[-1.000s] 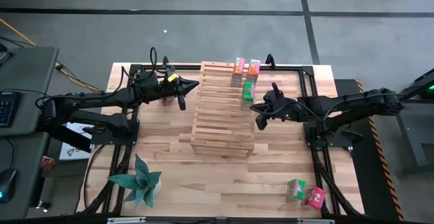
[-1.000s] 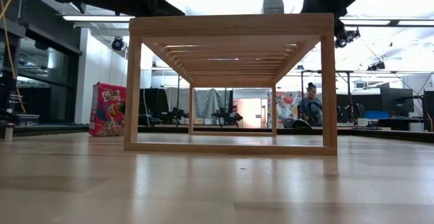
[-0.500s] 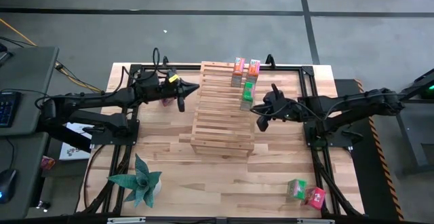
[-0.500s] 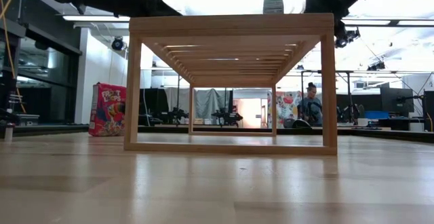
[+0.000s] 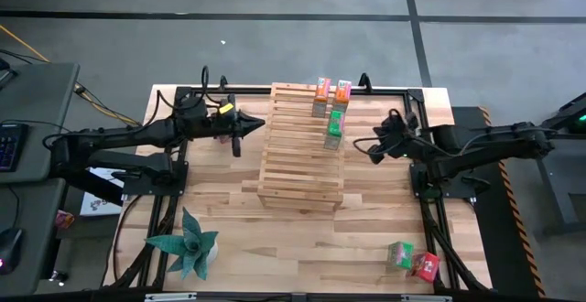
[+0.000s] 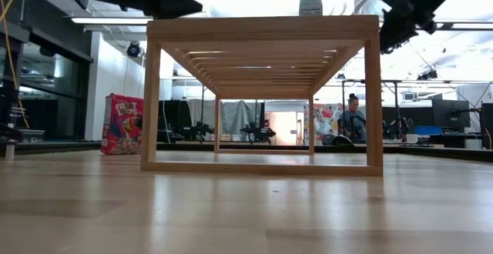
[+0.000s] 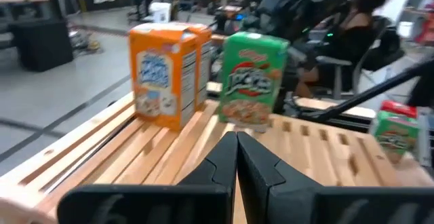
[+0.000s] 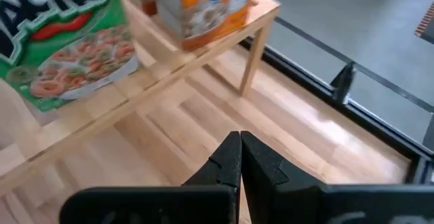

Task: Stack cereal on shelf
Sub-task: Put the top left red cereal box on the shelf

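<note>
The wooden slat shelf (image 5: 298, 156) stands mid-table. Two orange cereal boxes (image 5: 331, 91) stand upright at its far right corner, and a green box (image 5: 335, 124) stands on a tier at its right edge. A red box (image 6: 122, 123) stands on the table to the shelf's left. A green box (image 5: 398, 253) and a red box (image 5: 425, 265) lie on the table near the near right corner. My left gripper (image 5: 242, 130) hovers shut off the shelf's left side, facing the boxes (image 7: 163, 75). My right gripper (image 5: 376, 146) hangs shut right of the shelf, apart from the green box (image 8: 61, 41).
A teal spiky plant (image 5: 188, 245) sits near the table's near left corner. A black frame (image 5: 417, 110) runs along the table's sides. Bare tabletop (image 5: 302, 238) lies between the shelf and the near edge. A person (image 6: 354, 123) sits in the room beyond.
My right gripper has drawn back from beside the green box on the shelf toward the table's right edge, staying above the table. My left gripper has shifted slightly toward the table's left. The boxes have stayed put.
</note>
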Action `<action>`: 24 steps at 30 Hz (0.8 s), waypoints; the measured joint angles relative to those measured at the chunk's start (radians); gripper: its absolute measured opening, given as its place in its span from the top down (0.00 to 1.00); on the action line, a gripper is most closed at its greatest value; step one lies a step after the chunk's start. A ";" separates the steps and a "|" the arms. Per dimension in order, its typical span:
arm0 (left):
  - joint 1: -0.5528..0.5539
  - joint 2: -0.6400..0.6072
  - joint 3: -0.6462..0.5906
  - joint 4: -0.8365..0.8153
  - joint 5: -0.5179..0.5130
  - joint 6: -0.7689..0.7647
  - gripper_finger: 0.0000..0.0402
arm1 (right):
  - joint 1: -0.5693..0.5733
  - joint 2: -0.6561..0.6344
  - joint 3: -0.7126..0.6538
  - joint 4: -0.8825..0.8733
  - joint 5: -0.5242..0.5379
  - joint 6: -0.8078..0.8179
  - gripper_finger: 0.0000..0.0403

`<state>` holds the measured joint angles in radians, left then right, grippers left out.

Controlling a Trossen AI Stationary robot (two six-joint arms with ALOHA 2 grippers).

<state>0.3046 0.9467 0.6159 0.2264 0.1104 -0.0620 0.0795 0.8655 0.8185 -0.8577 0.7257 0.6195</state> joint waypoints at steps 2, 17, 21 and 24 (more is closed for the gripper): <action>0.000 0.006 0.000 0.006 -0.027 -0.005 0.99 | 0.000 -0.035 0.000 -0.007 0.003 0.001 1.00; 0.000 0.005 0.000 0.010 -0.043 0.012 0.99 | 0.000 -0.060 0.000 0.041 -0.046 0.010 0.60; 0.001 0.009 0.000 -0.019 -0.060 0.039 0.99 | 0.000 -0.037 0.000 0.047 -0.045 0.004 0.50; 0.011 0.014 -0.001 -0.052 -0.153 0.042 0.95 | 0.000 -0.020 0.000 0.046 -0.044 0.001 0.45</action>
<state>0.3160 0.9611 0.6145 0.1739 -0.0424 -0.0199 0.0792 0.8459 0.8181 -0.8116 0.6813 0.6209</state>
